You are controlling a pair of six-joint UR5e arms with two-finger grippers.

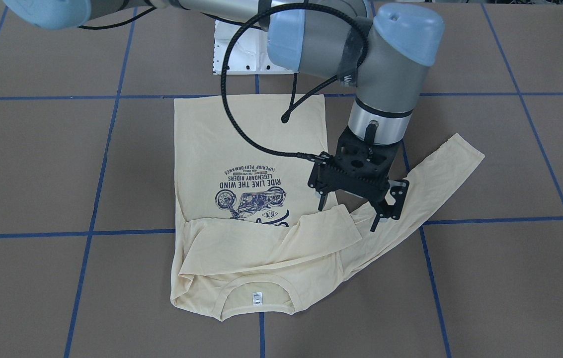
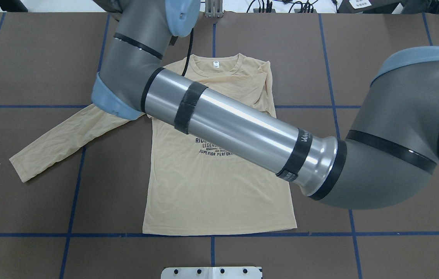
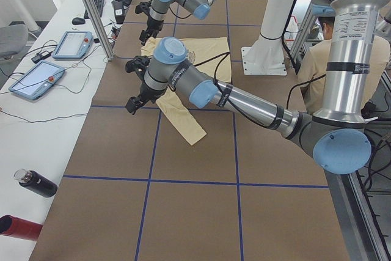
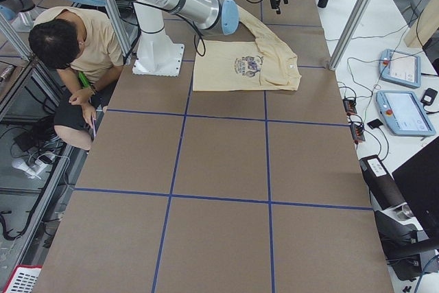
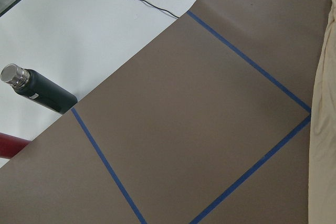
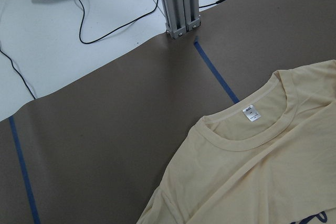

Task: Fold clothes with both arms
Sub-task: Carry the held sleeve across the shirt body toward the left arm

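The cream-yellow shirt (image 1: pixel 241 149) lies print-up on the brown table, with its collar (image 6: pixel 247 129) on the side away from the robot's base. One sleeve (image 1: pixel 271 243) is folded across the chest. Its cuff ends right under my right gripper (image 1: pixel 348 219), which is open, fingers (image 1: pixel 321 201) apart and holding nothing. The other sleeve (image 2: pixel 60 139) stretches out diagonally on my left side. My right forearm (image 2: pixel 234 128) crosses over the shirt. My left gripper shows only in the left view, raised near the collar end, and is open too.
A white base plate (image 2: pixel 211 272) sits at the table's robot-side edge. A person (image 4: pixel 68 46) crouches beside the pedestal. A black bottle (image 5: pixel 37 90) lies off the table's left end. An aluminium post (image 6: pixel 181 3) and control pendants (image 4: pixel 405 111) stand beyond the far edge.
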